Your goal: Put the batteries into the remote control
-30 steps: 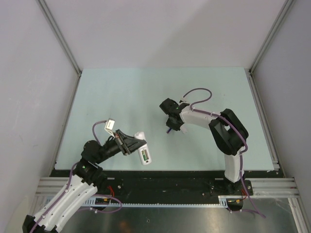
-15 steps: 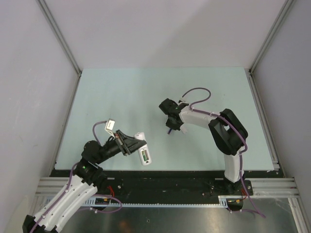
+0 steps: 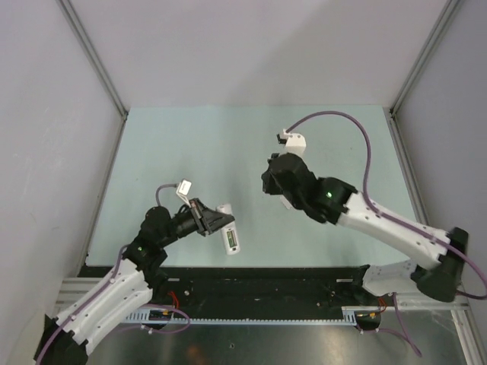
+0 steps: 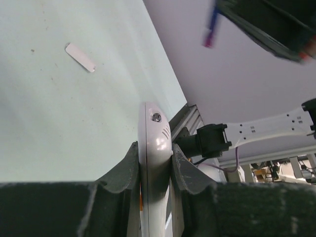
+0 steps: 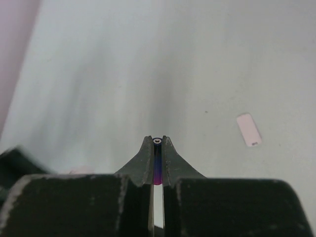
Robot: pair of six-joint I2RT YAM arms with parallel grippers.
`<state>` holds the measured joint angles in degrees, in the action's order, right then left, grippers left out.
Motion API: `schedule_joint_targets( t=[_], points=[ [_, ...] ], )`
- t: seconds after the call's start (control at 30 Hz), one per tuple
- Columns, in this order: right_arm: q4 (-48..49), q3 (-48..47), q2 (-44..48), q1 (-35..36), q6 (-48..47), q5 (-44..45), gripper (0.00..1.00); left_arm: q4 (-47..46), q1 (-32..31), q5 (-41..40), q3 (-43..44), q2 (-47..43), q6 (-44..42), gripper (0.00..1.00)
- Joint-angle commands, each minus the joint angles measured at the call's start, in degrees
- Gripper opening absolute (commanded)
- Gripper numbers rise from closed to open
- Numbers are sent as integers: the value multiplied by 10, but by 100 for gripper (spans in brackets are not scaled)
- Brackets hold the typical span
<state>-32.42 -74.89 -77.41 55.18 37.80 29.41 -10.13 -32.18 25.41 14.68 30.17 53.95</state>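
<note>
So the left gripper (image 4: 154, 148) clamps the slim white plastic remote (image 4: 153, 123), and the right gripper (image 5: 157, 139) pinches the tiny purple-blue cylindrical battery (image 5: 157, 174).

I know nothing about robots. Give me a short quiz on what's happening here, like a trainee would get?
1. True or false: the left gripper is shut on the remote control.
2. The right gripper pinches: A a purple battery; B a screwdriver; C nothing.
3. Fill in: the small white flat piece lies on the ____.
Key: 1 true; 2 A; 3 table.
</note>
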Motion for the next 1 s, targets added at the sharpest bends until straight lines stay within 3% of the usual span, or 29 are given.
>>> schedule_joint_targets(
  t=[0.0,0.47,0.97],
  points=[
    [82,64,57,71,-110,53,0,-38,-2,-21,54,46,6,0],
    [355,210,158,192,-226,88,0,-188,-3,-13,98,177,88,0],
    [426,214,126,263,-280,173,0,-236,-3,-60,91,161,152,0]
  ],
)
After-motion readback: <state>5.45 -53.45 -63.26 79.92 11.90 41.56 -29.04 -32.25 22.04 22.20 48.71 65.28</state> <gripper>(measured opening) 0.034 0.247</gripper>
